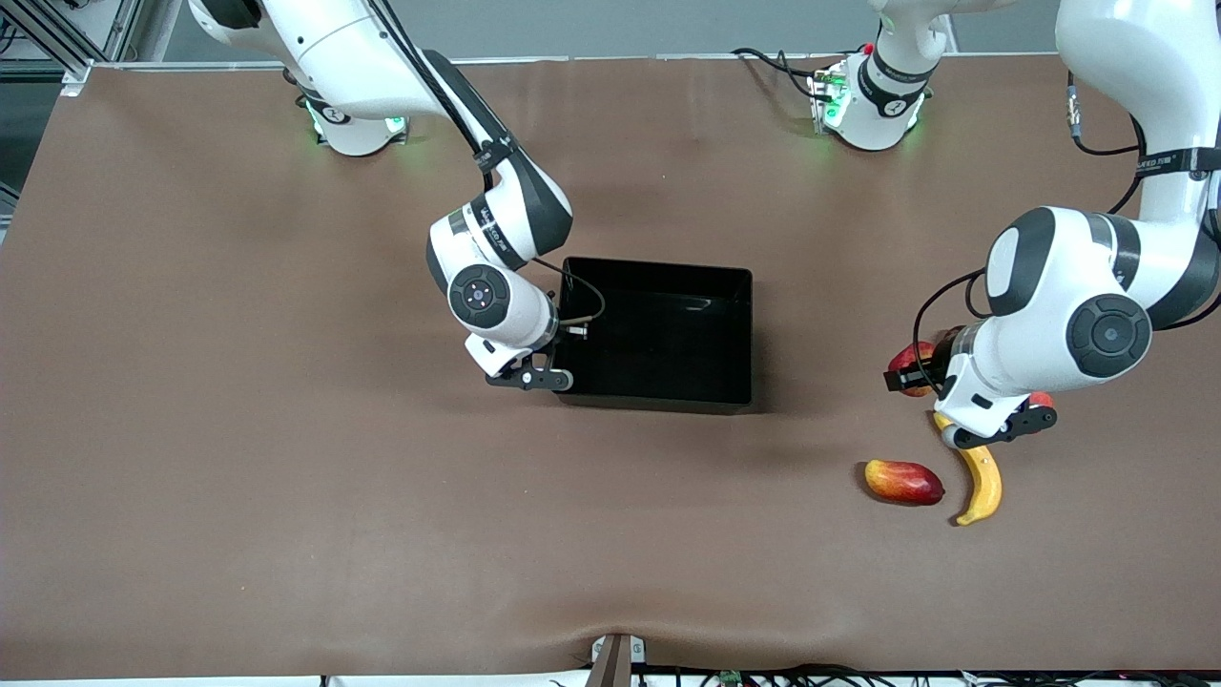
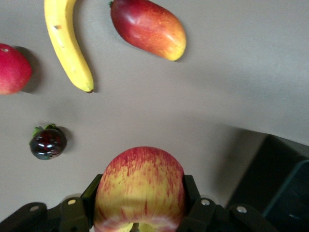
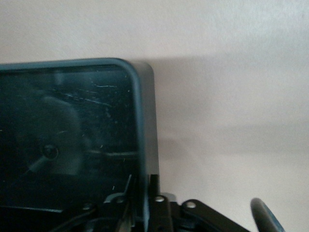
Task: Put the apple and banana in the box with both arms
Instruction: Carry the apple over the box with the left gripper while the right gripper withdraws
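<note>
Nearest the front camera lies the banana (image 1: 982, 481), toward the left arm's end of the table, with an oblong red-and-yellow mango-shaped fruit (image 1: 903, 482) just beside it. Left gripper (image 2: 140, 200) hangs over that fruit cluster, jaws clamped on the apple (image 2: 140, 188); streaked skin fills the gap between the pads, grip looks centred. Box (image 1: 658, 329) sits mid-table, empty as far as seen, well apart from the cluster. Right gripper (image 1: 531, 376) is at the box corner nearest the right arm's end; in the right wrist view its fingers straddle the box wall (image 3: 145, 145), narrow, apparently pinching it to steady the tray. Step in hand, as judged: carry the apple across to the box; lift clear of the wall, release low over the bare floor, away from the right gripper's corner. Also around: a plain red round fruit (image 2: 12, 68) and a small dark berry-like fruit (image 2: 47, 143), beside the banana; neither blocks the carry path.
</note>
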